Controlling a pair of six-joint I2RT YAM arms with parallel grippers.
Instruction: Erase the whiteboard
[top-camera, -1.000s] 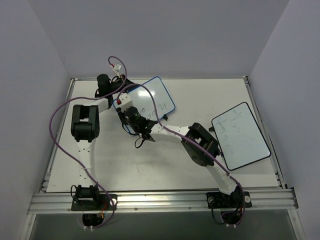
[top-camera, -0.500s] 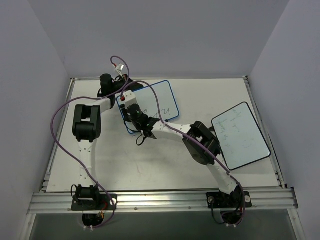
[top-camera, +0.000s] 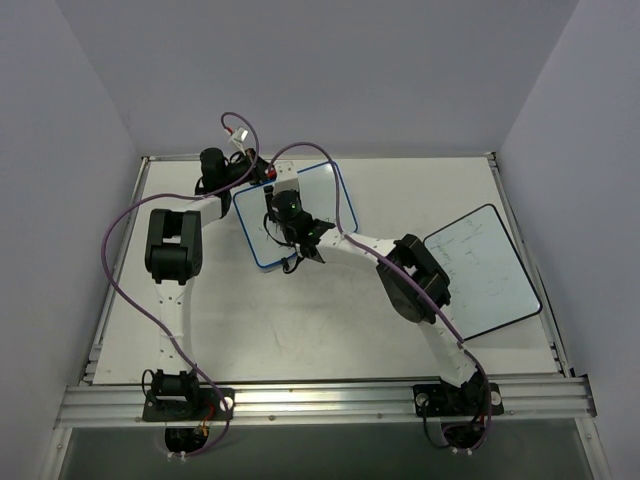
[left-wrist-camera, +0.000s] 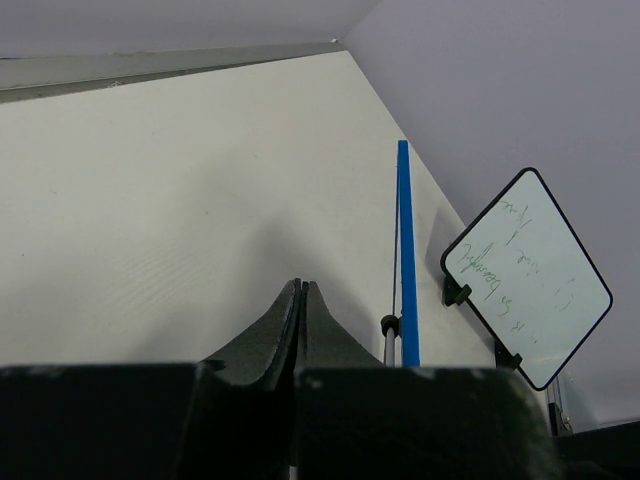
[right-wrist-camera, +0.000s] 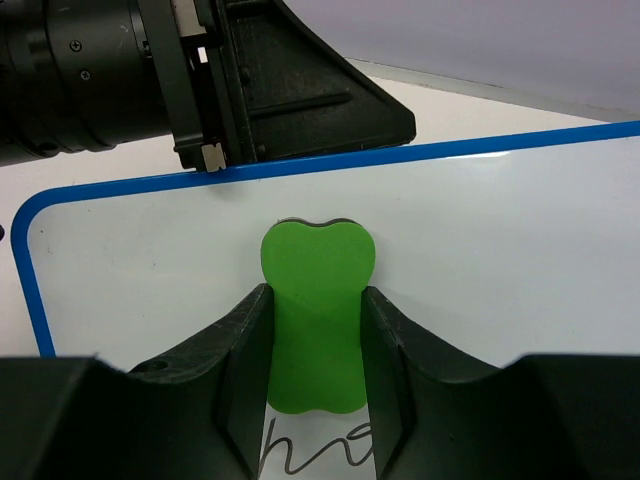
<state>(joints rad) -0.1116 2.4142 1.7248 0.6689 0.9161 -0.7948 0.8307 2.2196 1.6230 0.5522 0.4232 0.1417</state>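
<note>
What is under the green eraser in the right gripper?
The blue-framed whiteboard: clean white face around the eraser, black handwriting nearer the camera. Directly beneath it is covered.

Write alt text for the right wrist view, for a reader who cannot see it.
The right gripper clamps a green, peanut-shaped eraser against the white face of a blue-framed whiteboard. Black handwriting shows below the eraser, and the other arm's black body sits at the board's far edge.

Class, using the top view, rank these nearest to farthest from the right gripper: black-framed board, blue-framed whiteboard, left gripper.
1. Blue-framed whiteboard, directly under the right gripper.
2. Left gripper, at that board's far edge.
3. Black-framed board, away on the right.
</note>
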